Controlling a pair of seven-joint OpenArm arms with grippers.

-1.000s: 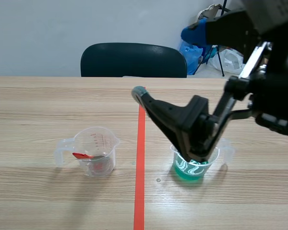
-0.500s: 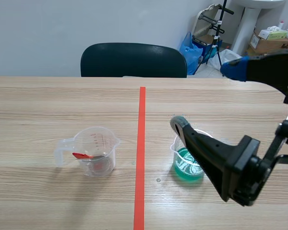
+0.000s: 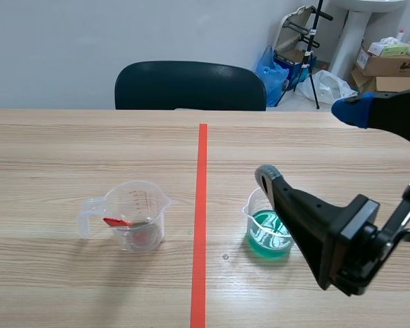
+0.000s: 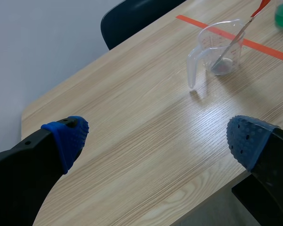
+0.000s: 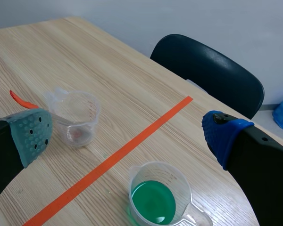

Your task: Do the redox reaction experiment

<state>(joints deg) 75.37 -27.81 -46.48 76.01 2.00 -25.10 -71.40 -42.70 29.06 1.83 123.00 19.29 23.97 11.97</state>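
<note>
The right gripper [image 3: 311, 142] is hanging released, its fingers spread wide, on the right arm's side of the tape line [image 3: 200, 219]. In the right wrist view the same gripper [image 5: 127, 134] is framing both cups, with nothing between its pads. The green-liquid cup [image 3: 266, 234] is standing upright on the worktop [image 3: 55, 150] just beside the tape line on that same side, and in the scene view the grey-green-padded finger is crossing in front of its rim. The left gripper [image 4: 159, 140] is also hanging released and holding nothing, over the worktop's edge, well apart from the tape line. The clear cup [image 3: 135, 217] is standing near the tape line on the left arm's side, and a red-handled stirrer [image 3: 116, 221] is leaning inside it. A dark chair [image 3: 190, 85] is sitting beyond the tape line's far end.
</note>
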